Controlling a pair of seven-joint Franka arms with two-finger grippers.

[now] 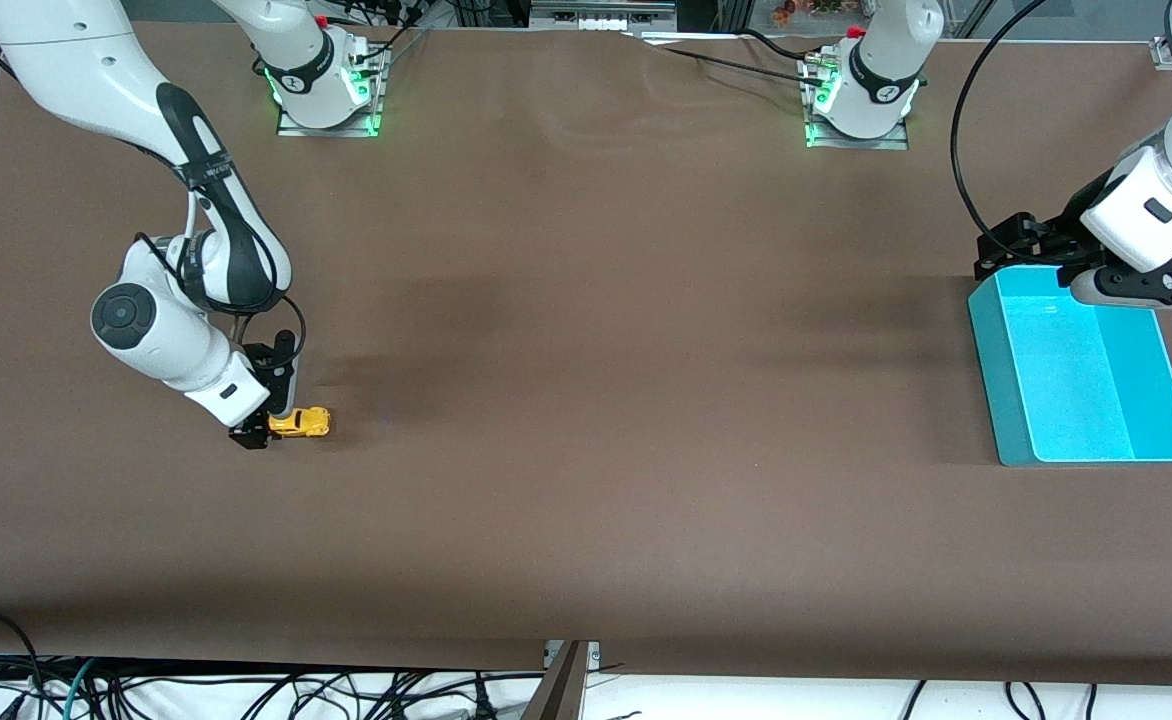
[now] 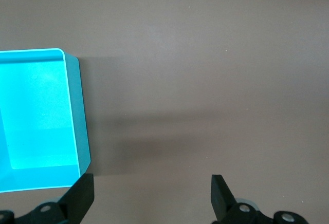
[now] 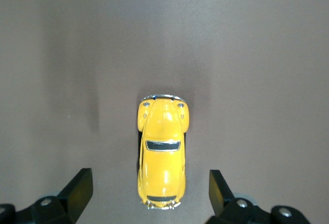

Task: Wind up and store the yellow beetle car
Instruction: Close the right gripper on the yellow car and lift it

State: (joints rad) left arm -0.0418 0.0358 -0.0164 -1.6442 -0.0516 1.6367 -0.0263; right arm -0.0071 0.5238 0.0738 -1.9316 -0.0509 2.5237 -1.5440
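The yellow beetle car [image 1: 303,423] stands on its wheels on the brown table, toward the right arm's end. My right gripper [image 1: 268,415] is low at the car's rear end. In the right wrist view the car [image 3: 162,152] lies between the open fingers [image 3: 78,189], with gaps on both sides and no contact. My left gripper [image 1: 1021,245] is open and empty above the edge of the teal bin [image 1: 986,370] that is farthest from the front camera. The left wrist view shows its gripper [image 2: 151,190] over bare table beside the bin [image 2: 77,116].
The teal bin is open-topped and empty, at the left arm's end of the table. The two arm bases [image 1: 326,90] [image 1: 861,100] stand along the table edge farthest from the front camera. Cables hang below the near edge.
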